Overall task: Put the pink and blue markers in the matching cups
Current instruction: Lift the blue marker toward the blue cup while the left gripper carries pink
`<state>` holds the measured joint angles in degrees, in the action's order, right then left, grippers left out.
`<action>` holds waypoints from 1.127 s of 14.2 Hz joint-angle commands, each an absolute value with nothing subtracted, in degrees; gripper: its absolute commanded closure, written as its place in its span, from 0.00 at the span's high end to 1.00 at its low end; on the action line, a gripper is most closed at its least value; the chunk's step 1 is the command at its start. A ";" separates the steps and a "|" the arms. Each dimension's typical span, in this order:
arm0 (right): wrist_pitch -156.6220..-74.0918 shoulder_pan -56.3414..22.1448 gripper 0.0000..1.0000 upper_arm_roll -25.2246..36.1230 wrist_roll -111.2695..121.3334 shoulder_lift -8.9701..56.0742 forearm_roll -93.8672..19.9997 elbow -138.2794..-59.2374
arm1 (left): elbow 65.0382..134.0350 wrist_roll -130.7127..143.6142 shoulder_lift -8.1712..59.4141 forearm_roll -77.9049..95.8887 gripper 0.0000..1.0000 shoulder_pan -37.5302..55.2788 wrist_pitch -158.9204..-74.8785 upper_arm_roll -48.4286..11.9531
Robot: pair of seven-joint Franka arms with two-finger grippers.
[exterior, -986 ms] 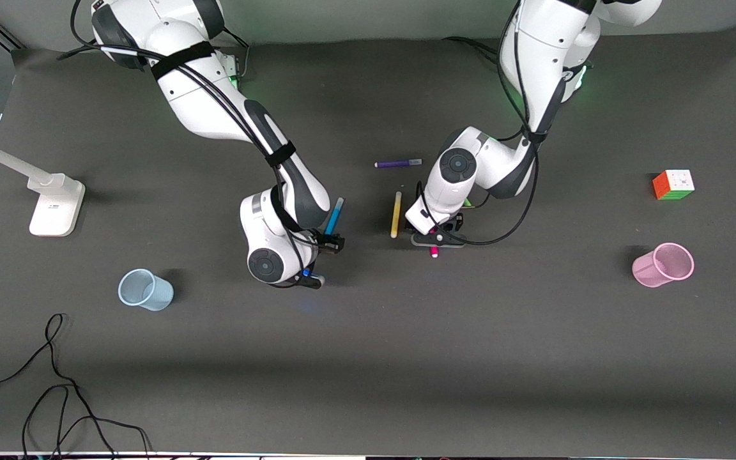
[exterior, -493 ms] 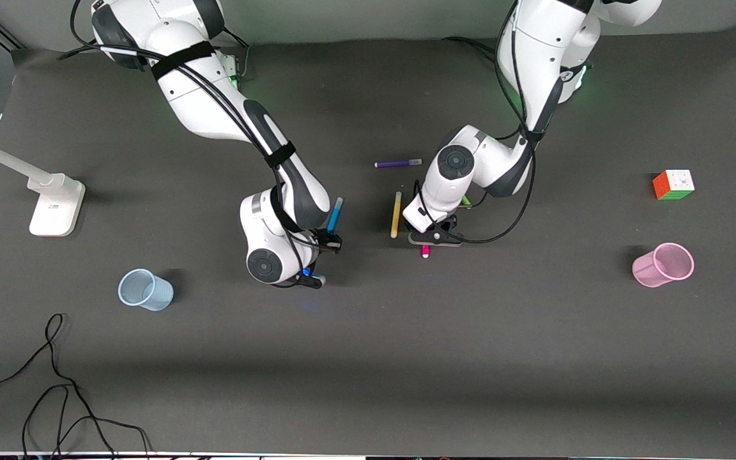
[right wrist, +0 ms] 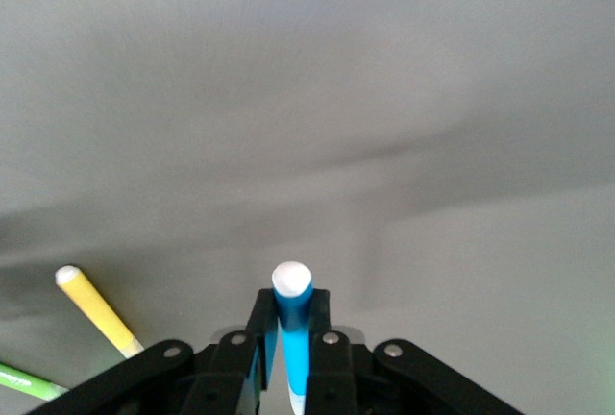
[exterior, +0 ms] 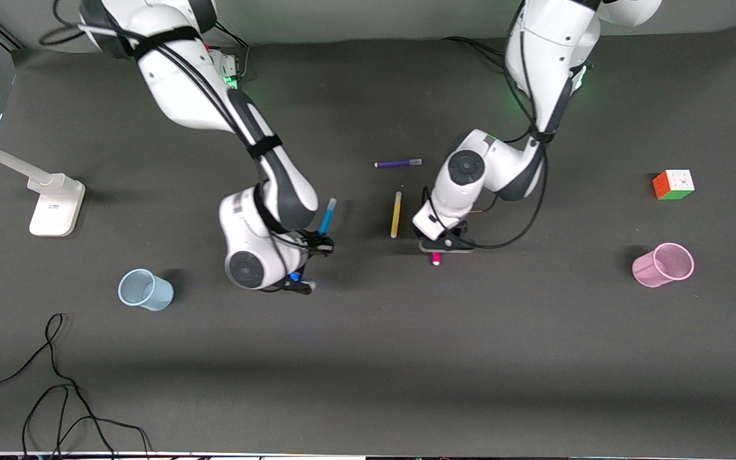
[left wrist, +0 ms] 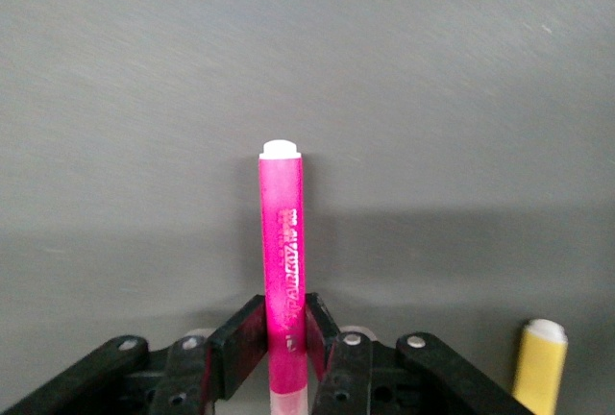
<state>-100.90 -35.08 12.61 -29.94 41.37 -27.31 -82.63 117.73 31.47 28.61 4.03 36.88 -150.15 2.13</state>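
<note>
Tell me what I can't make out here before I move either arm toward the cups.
- Left gripper, front view: its wrist hides the jaws and most of the pink marker.
- Pink marker's cap end, left wrist view: cut off by the frame edge.
- Green pen, right wrist view: cut off by the edge; front view, unseen.

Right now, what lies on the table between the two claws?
In the front view, only the yellow pen lies between the right claw, shut on the blue marker, and the left claw, shut on the pink marker.
</note>
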 commanded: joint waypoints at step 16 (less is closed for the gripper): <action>-129.16 -32.17 0.00 33.13 -0.19 22.94 4.31 -97.88 | 116.28 -54.88 11.60 -4.66 0.00 21.91 -122.70 31.82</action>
<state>-123.33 -32.26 33.24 -2.79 26.69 3.95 -90.36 116.38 -46.63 12.11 -3.99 24.25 -123.65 32.29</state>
